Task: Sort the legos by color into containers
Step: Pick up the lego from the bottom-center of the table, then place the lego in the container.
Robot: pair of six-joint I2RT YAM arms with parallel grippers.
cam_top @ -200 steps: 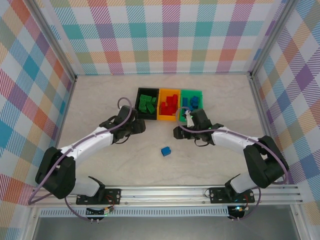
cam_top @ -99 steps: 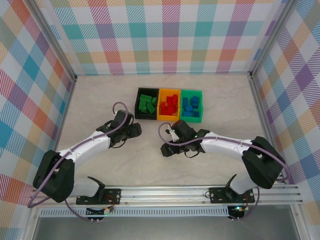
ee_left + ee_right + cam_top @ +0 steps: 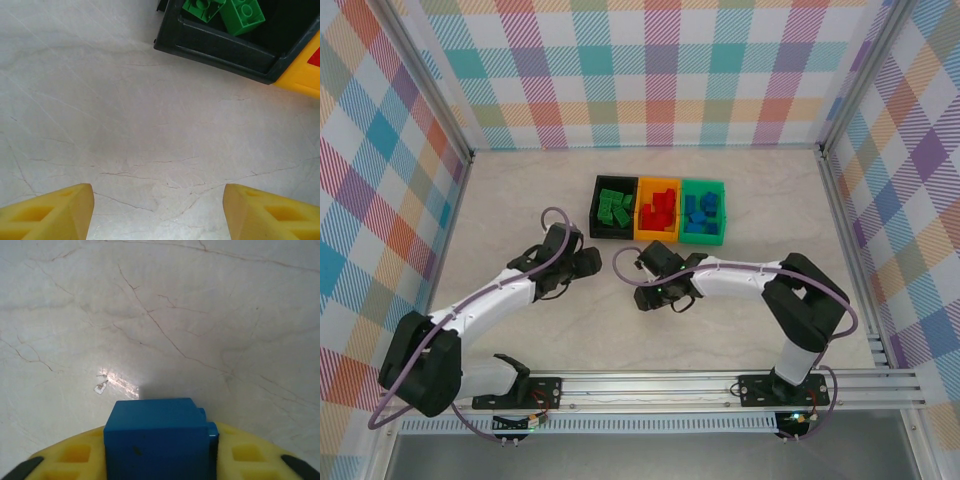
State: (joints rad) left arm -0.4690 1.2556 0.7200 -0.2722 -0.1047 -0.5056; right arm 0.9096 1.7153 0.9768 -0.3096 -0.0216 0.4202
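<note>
The right fingers [image 3: 643, 297] are low over the table [image 3: 520, 200], a little in front of the bins, and they grip a blue brick [image 3: 157, 437] snugly between them. The left fingers [image 3: 592, 262] stand wide apart with nothing between them, just short of the near corner of the black bin [image 3: 595, 212]. Green bricks [image 3: 614, 208] lie in the black bin, red bricks [image 3: 660, 207] in the orange bin [image 3: 657, 238], and blue bricks [image 3: 700, 208] in the green bin [image 3: 703, 182].
</note>
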